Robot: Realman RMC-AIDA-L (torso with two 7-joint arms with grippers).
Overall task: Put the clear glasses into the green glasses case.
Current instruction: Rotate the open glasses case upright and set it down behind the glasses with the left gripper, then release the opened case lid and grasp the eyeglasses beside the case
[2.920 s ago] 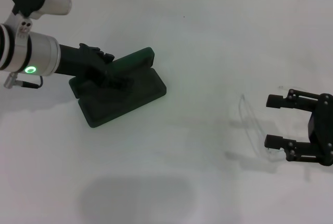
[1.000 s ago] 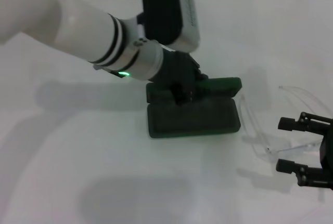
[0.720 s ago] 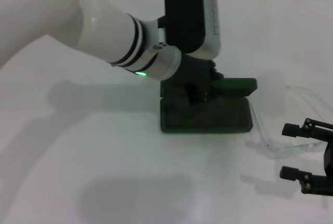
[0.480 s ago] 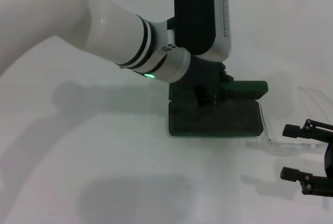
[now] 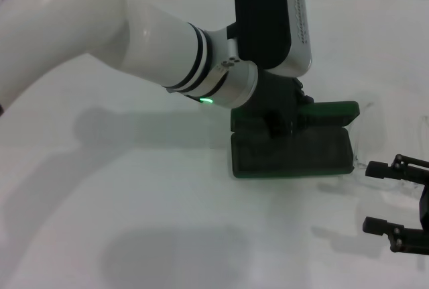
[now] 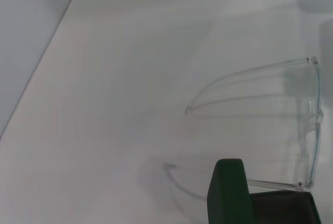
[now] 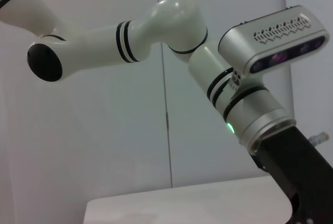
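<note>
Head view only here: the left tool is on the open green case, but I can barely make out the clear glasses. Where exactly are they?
Observer: The left wrist view shows the clear glasses lying on the table just beyond the end of the green glasses case, arms unfolded.
Operator: Touching the case?
Observer: One arm runs behind the raised lid corner. I cannot tell whether it makes contact.
Operator: Anything from the right wrist view?
Observer: No glasses there, only the left arm against the wall.
</note>
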